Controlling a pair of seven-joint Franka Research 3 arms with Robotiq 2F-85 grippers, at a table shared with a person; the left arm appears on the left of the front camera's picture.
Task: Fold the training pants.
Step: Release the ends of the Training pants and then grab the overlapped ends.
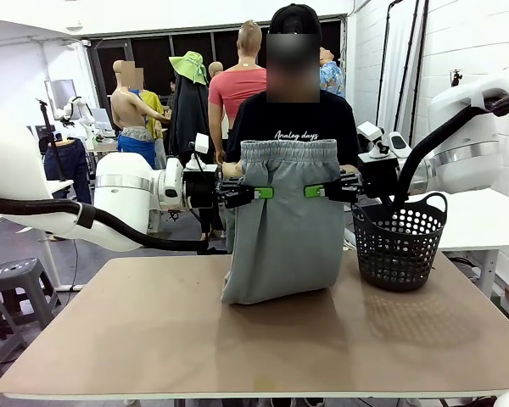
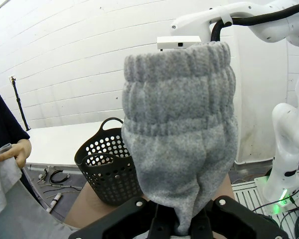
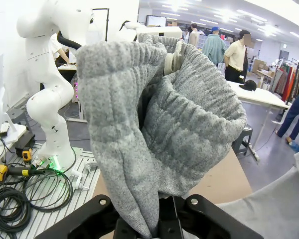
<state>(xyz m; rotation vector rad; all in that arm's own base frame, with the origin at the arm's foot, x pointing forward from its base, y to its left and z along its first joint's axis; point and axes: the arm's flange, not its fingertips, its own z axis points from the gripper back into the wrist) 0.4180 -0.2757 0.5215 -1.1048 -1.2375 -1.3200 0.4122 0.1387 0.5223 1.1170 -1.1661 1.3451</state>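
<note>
Grey and soft, the training pants [image 1: 280, 225] hang upright over the middle of the table [image 1: 237, 343], the gathered elastic waistband on top and the lower end slumped in a rounded fold on the brown surface. The left gripper [image 1: 261, 193] comes in from the left and the right gripper [image 1: 316, 192] from the right. Both meet the garment just below the waistband, their green pads lying close to each other on its near face. In the left wrist view the fleece rises straight out of the pincer, whose fingers are pressed together on a bunch of cloth, so it is clamped on the training pants. The right wrist view shows the same thing for the other pincer: its fingers are closed on a thick fold, with the open waistband curling above. A black mesh basket [image 1: 400, 242] stands on the table to the right of the garment, near it but apart from it, its handle raised. A person [image 1: 293, 119] in a black shirt stands at the far side, directly behind the pants. In the left wrist view the person's hand [image 2: 19, 151] grips an edge of grey cloth at the left side.
</note>
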